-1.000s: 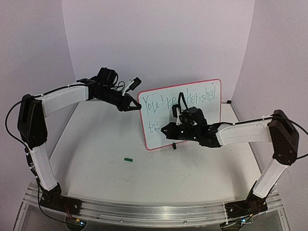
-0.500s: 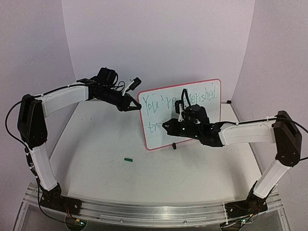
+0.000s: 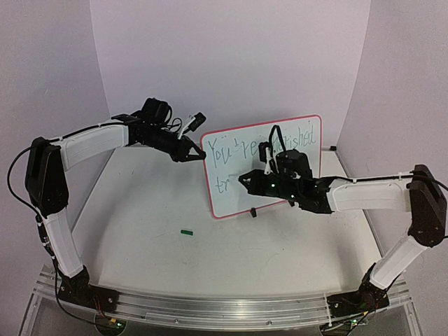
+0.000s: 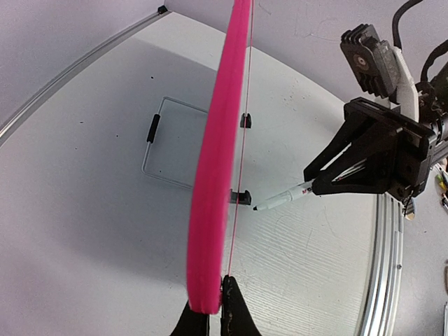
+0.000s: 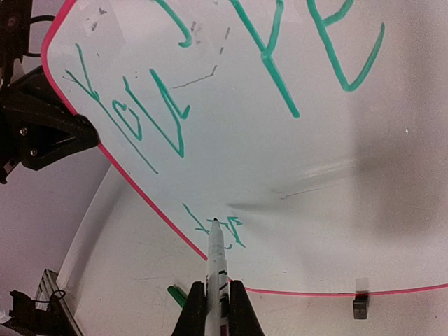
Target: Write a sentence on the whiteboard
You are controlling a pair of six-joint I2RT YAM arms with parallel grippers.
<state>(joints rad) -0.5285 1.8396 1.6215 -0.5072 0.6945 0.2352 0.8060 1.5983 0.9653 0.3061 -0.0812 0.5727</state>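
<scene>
- Left gripper point(image 4: 212, 308): I see the jaws pinched shut on the whiteboard point(image 4: 210, 210) frame, edge-on.
- Right gripper point(image 5: 215, 308): jaws clamp the marker point(image 5: 215, 255). Only its wrist view shows the tip hovering just in front of the sentence point(image 5: 280, 84), at the board's 7 o'clock.

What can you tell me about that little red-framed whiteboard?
The whiteboard is a small white rectangle in a red frame with rounded corners, standing upright on the table on black clip feet. The left gripper clamps one side edge. Green handwriting fills a top line; a second line starts below, where the marker in the right gripper hovers just in front of it.
</scene>
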